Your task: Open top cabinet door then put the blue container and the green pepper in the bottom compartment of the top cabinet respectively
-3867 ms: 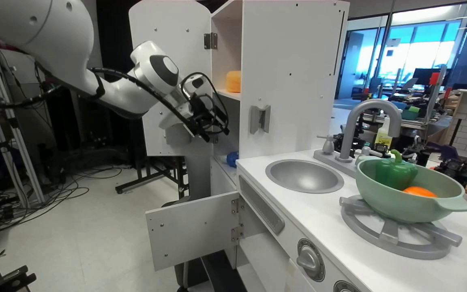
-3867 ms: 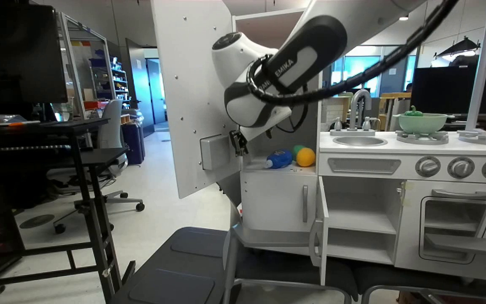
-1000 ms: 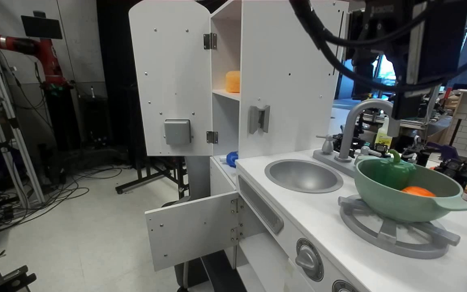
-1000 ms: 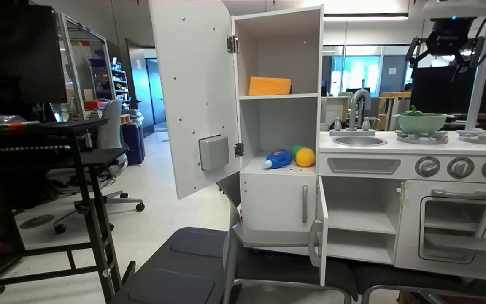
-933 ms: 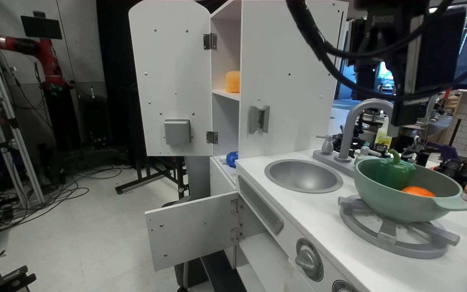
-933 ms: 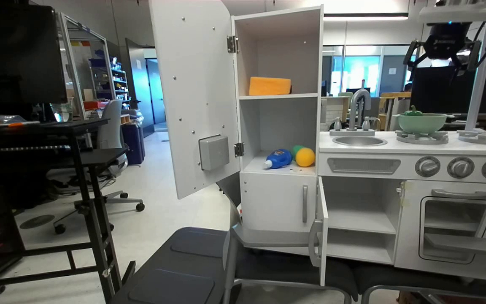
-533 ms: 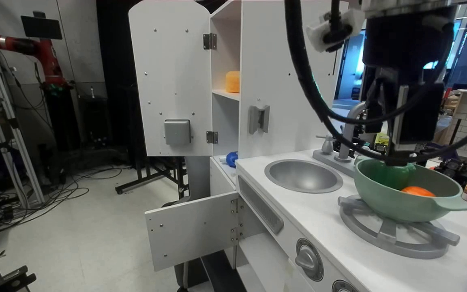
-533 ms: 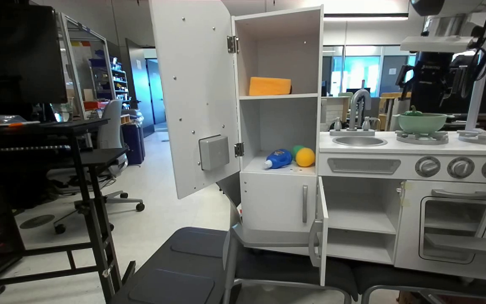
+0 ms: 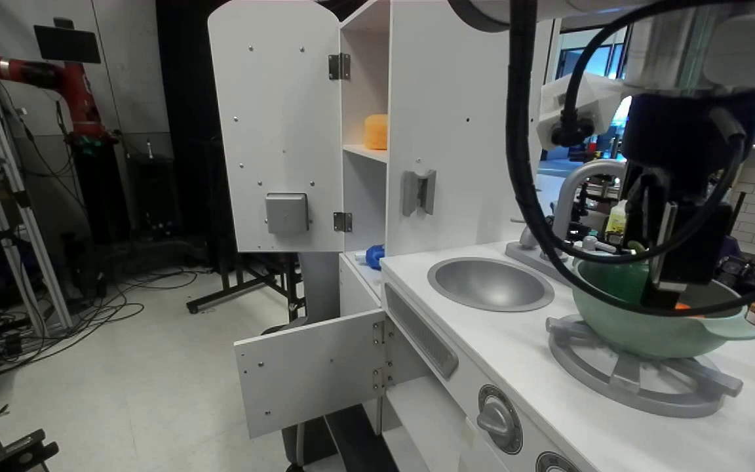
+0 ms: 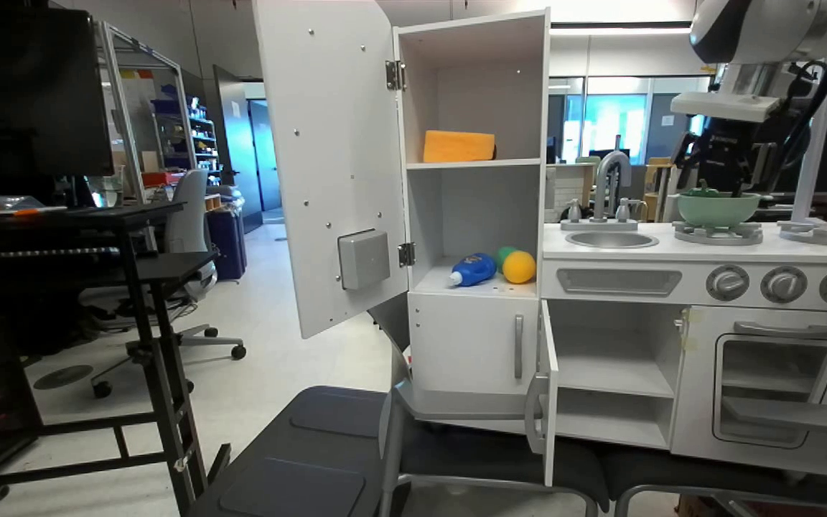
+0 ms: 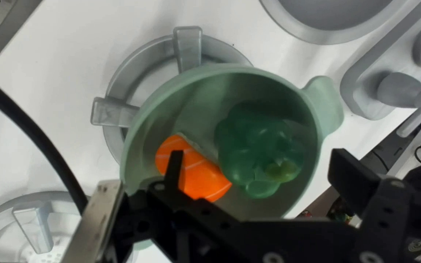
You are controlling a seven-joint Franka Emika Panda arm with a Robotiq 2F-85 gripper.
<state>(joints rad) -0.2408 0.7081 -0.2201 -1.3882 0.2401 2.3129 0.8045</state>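
The green pepper (image 11: 254, 142) sits in a pale green bowl (image 11: 214, 69); its stem shows in both exterior views (image 9: 636, 247) (image 10: 703, 190). My gripper (image 11: 257, 156) is open above the bowl, its fingers apart on either side of the pepper in the wrist view, holding nothing. In an exterior view the gripper (image 10: 719, 176) is low over the bowl and partly hides its inside. The blue container (image 10: 474, 270) lies on its side in the bottom compartment (image 10: 489, 208) of the top cabinet. The top cabinet door (image 10: 342, 165) stands open.
An orange piece (image 11: 199, 168) lies beside the pepper, partly behind one finger. The bowl stands on a grey burner (image 9: 639, 400). The faucet (image 9: 587, 183) and sink (image 9: 492, 283) are close. A yellow-orange ball (image 10: 520, 267) and a green item (image 10: 505, 257) share the compartment.
My arm has moved from the open cabinet door to the counter. Over the last second the gripper has come down over the bowl. The cabinet, its contents and the bowl look unmoved.
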